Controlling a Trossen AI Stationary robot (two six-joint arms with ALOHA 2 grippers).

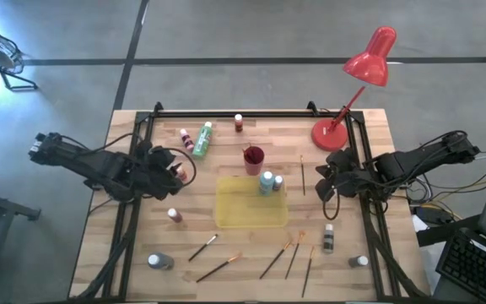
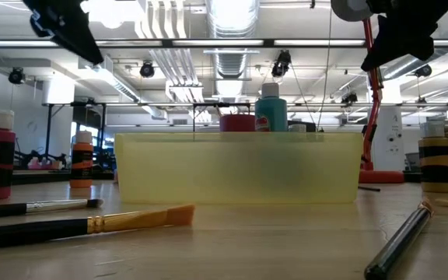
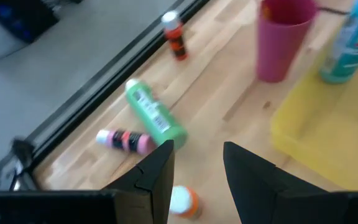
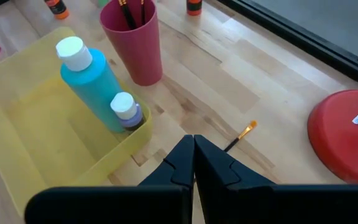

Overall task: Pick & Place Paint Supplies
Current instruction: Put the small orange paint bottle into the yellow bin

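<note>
The left gripper (image 3: 197,168) hangs with jaws parted and empty above a white-capped orange bottle (image 3: 184,202) at the table's left, so the step in hand looks like a pick; next it must drop and close on that bottle, then carry it to the tray (image 1: 226,215) (a blue bottle (image 1: 266,181) and a small one already stand inside); the right gripper (image 4: 193,152) waits clenched and empty near a brush (image 4: 241,134); other bottles and brushes lie scattered around.

Labels show on the bottles, but no lettering can be read.
</note>
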